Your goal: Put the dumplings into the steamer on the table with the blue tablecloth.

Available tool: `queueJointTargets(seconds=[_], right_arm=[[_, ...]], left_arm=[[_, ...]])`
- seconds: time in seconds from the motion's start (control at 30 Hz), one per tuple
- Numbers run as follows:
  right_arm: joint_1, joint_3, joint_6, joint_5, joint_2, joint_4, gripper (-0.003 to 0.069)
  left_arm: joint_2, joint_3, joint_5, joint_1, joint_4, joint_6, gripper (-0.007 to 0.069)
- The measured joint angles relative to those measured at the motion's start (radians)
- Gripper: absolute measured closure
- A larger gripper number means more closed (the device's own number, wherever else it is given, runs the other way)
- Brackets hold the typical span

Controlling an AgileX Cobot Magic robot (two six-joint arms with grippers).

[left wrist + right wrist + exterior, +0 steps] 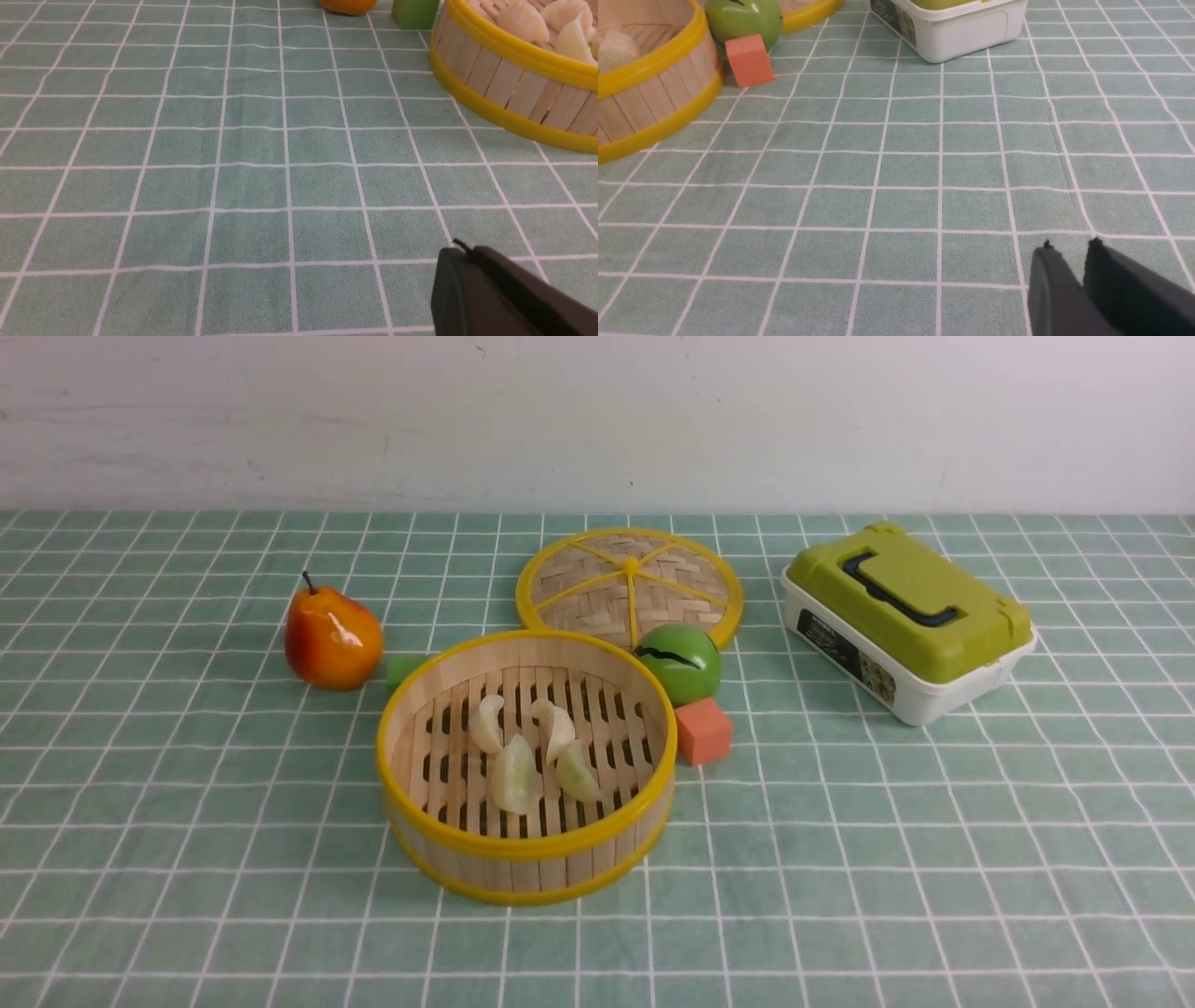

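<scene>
The steamer [526,767] sits nearest the front camera on the blue tablecloth [887,859], with all four dumplings [528,752] lying on its slatted floor in a loose cluster just left of centre. None remains on the cloth, so the task looks complete, and any coming move seems to be a retreat, not a reach.

Neither arm appears in the front view. In the wrist views, the left gripper [460,255] hangs low over bare cloth, its fingers pressed together and empty, the steamer at about two o'clock from it. The right gripper [1069,249] shows a narrow gap between its fingers, nothing in it, with the steamer at about ten o'clock; both stand well apart from the basket.

Behind the steamer, the woven lid [629,585] lies flat at twelve o'clock, a green apple [681,661] and orange block [703,731] at two, a pear [332,637] at ten, and a green-lidded box [907,621] farther right.
</scene>
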State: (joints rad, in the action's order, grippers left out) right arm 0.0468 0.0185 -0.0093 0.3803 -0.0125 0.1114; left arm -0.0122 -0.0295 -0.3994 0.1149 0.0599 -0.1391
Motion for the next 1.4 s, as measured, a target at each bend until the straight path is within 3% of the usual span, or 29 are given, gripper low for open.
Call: queueJointTargets(seconds=[1.4], right_arm=[[0.000, 0.000, 0.000, 0.000, 0.000, 0.000, 0.0545]], left_arm=[[0.000, 0.000, 0.000, 0.000, 0.000, 0.000, 0.0626]])
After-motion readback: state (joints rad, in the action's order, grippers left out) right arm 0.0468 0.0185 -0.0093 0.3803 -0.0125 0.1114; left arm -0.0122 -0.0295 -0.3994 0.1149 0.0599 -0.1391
